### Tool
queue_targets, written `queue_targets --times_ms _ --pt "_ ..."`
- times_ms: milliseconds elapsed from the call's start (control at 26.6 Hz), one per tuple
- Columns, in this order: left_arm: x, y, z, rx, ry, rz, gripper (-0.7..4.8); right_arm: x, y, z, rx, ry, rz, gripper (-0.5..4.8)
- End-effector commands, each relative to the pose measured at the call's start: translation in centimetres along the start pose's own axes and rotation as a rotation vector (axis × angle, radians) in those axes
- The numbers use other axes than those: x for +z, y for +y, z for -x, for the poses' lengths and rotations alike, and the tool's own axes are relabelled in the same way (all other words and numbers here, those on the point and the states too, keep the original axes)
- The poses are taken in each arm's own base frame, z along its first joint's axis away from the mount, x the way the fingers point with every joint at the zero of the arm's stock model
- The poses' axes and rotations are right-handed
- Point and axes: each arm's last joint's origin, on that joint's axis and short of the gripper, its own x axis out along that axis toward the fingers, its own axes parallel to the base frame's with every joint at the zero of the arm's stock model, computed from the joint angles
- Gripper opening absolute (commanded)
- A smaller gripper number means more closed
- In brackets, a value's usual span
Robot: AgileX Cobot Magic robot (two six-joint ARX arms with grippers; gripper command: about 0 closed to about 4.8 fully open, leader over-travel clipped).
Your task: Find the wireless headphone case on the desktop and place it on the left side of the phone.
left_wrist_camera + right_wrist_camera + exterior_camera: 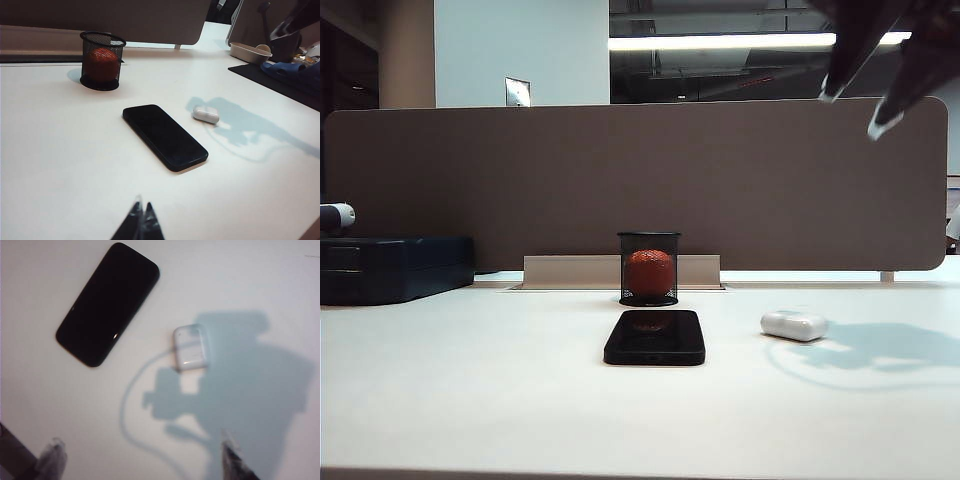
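Exterior view shows the wireless headphone case [794, 325] lying on the desktop [470, 400] right of the phone [655, 337], so nothing is placed yet. Right gripper [860, 110] hovers high above, jaws wide, empty. Left gripper [141, 220] rests closed, empty.

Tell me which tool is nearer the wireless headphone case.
Right. The right tool hangs open above the wireless headphone case, off the desktop. The left tool sits shut, low, on the near side of the phone.
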Motion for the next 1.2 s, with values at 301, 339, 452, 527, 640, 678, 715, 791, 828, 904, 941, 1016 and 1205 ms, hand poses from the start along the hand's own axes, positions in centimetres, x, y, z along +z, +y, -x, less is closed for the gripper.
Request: queue_targets --times_ms 301,339,452,527,640,678,715,791,828,904,941,1016,1205 --pt "0.1 0.0 0.0 0.0 -0.005 -0.002 -0.05 2.2 -1.5 -5.1 0.009 0.001 0.081 4.79" --pt "0.1 0.0 0.0 0.001 -0.005 -0.002 -0.05 2.3 -1.7 -5.7 0.012 0.012 0.083 4.79" --pt "0.1 0.0 0.0 0.001 -0.006 -0.008 -0.05 2.3 -2.1 -7.0 0.023 0.042 0.086 4.79" --pt "0.1 0.0 0.0 0.001 -0.005 -0.009 -0.05 2.3 -2.4 -8.0 0.02 0.067 0.098 4.79" --pt "0.1 0.0 0.0 0.001 -0.005 -0.008 -0.05 2.3 -2.7 -9.7 0.032 0.112 0.127 4.79" --pt "0.1 0.0 0.0 0.001 -0.005 -0.008 -0.05 2.2 -2.8 -10.2 0.036 0.124 0.127 4.79" --pt "0.1 0.0 0.0 0.001 -0.005 -0.008 -0.05 2.2 -2.8 -11.0 0.046 0.142 0.137 4.79" --pt "0.1 0.0 0.0 0.001 -0.005 -0.008 -0.05 2.2 -3.1 -11.9 0.051 0.153 0.147 4.79" --pt "0.1 0.0 0.0 0.001 -0.005 -0.008 -0.05 2.2 -3.1 -12.2 0.054 0.158 0.154 4.79" --pt "0.1 0.0 0.0 0.001 -0.005 -0.008 -0.05 2.3 -3.1 -12.9 0.056 0.167 0.16 4.79" --pt "0.1 0.0 0.0 0.001 -0.005 -0.008 -0.05 2.3 -3.2 -13.2 0.056 0.171 0.159 4.79" --pt "0.1 0.0 0.0 0.001 -0.005 -0.008 -0.05 2.2 -3.3 -13.8 0.044 0.184 0.159 4.79" --pt "0.1 0.0 0.0 0.001 -0.005 -0.008 -0.05 2.1 -3.7 -14.6 0.018 0.203 0.175 4.79"
